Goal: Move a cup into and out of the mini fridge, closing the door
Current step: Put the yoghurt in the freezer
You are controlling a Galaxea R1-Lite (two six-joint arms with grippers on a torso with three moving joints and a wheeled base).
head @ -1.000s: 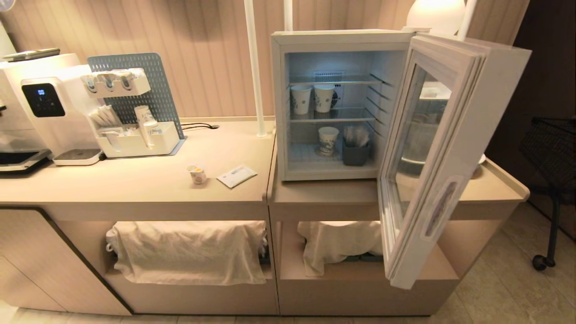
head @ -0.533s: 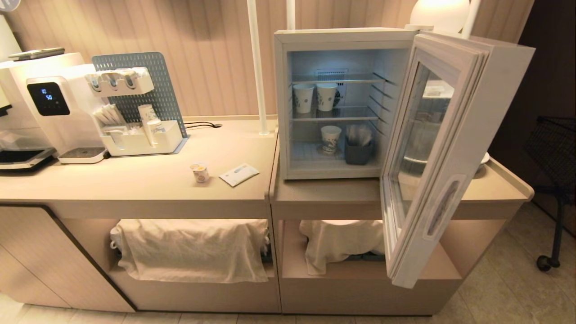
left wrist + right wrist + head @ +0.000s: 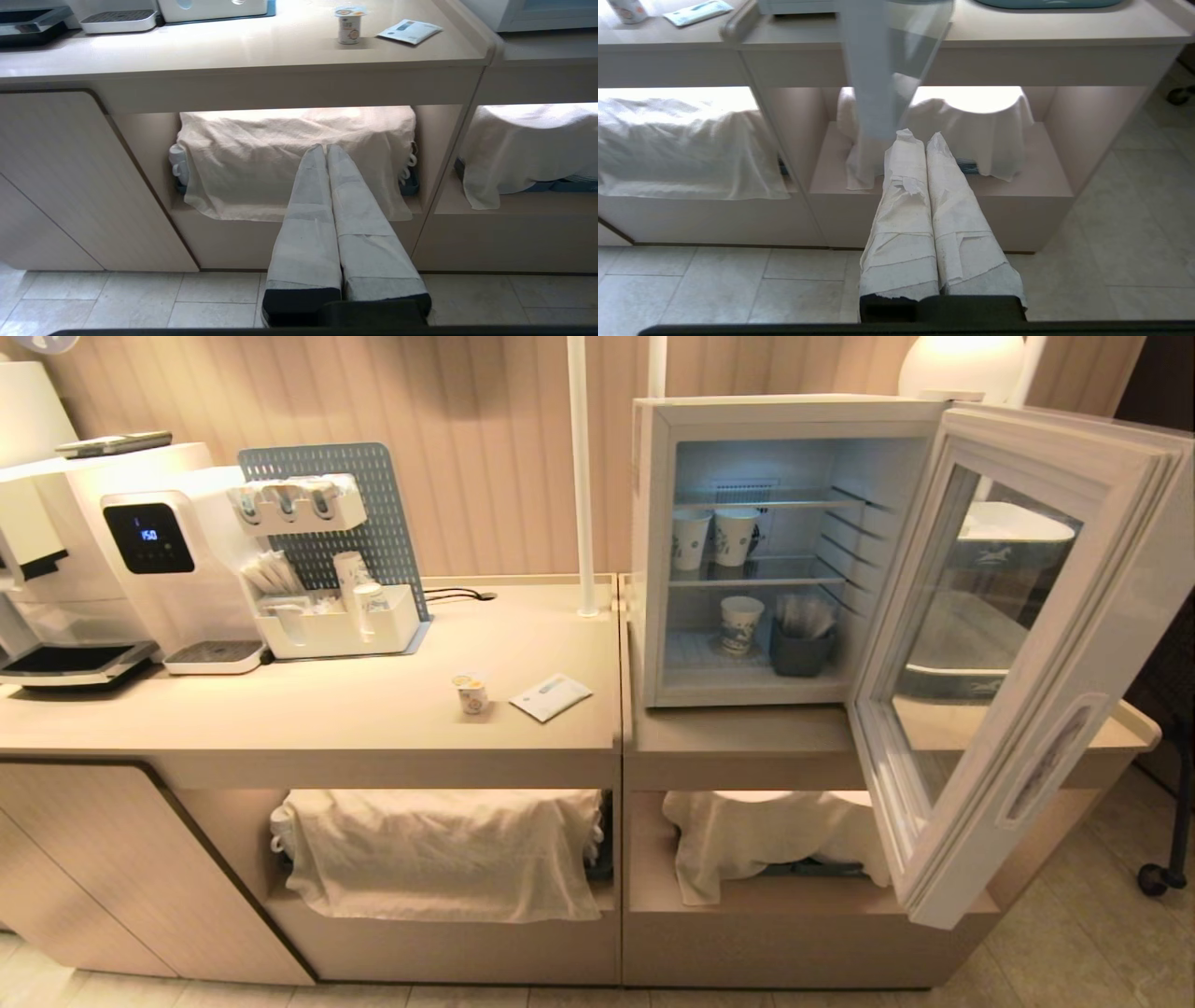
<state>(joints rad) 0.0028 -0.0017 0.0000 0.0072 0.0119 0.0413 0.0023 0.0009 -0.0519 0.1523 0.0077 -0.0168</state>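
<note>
We see the cup (image 3: 471, 693) standing alone on the counter (image 3: 327, 709), beside a paper packet (image 3: 551, 696), with the mini fridge (image 3: 747, 415) open and its door (image 3: 1102, 616) swung wide. Our left gripper (image 3: 326, 149) and right gripper (image 3: 920, 136) hang low, both closed and empty. The risks, we judge: toppling so small a cup (it looks tippy), or clipping that jutting door.
</note>
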